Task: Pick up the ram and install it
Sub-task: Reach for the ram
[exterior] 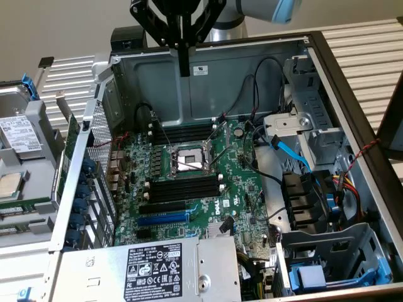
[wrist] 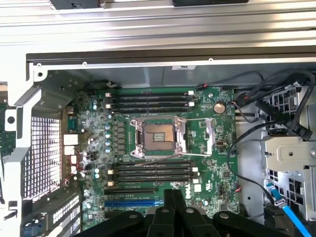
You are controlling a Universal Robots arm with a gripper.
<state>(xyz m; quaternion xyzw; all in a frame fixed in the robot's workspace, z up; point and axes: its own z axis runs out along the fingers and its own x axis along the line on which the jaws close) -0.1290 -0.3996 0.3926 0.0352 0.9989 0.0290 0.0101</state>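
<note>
Gripper (exterior: 183, 70) hangs high over the far wall of the open computer case (exterior: 208, 82), fingers pressed together into one narrow black bar, with nothing green between them; wrist view agrees, gripper (wrist: 173, 195) drawn tight and empty above the motherboard's (wrist: 207, 148) near edge. Ram (exterior: 28, 206) taken to be the narrow green board strip lying outside the case, beyond its wall on the exterior view's left, on a tray beside a loose processor chip (exterior: 9, 185) and below a hard drive (exterior: 19, 135); chips on it too small to confirm, so identity is a judgement. Lies well apart from the gripper, toward the exterior view's left and lower, long axis roughly parallel to the memory slots. Between the two: perforated case wall (exterior: 97, 160), row of blue card latches (exterior: 82, 201), and an upright green card (exterior: 68, 145) against that wall. On the motherboard: CPU socket (exterior: 186, 157) at centre, one bank of black memory slots (exterior: 182, 133) along its far side, a second bank (exterior: 186, 189) along its near side, all appearing unfilled. Blue expansion slot (exterior: 162, 219) nearer the power supply (exterior: 157, 270). Black cables and a blue data cable (exterior: 293, 154) crowd the case edge on the exterior view's right, clear of the slots. Nothing installed yet.
</note>
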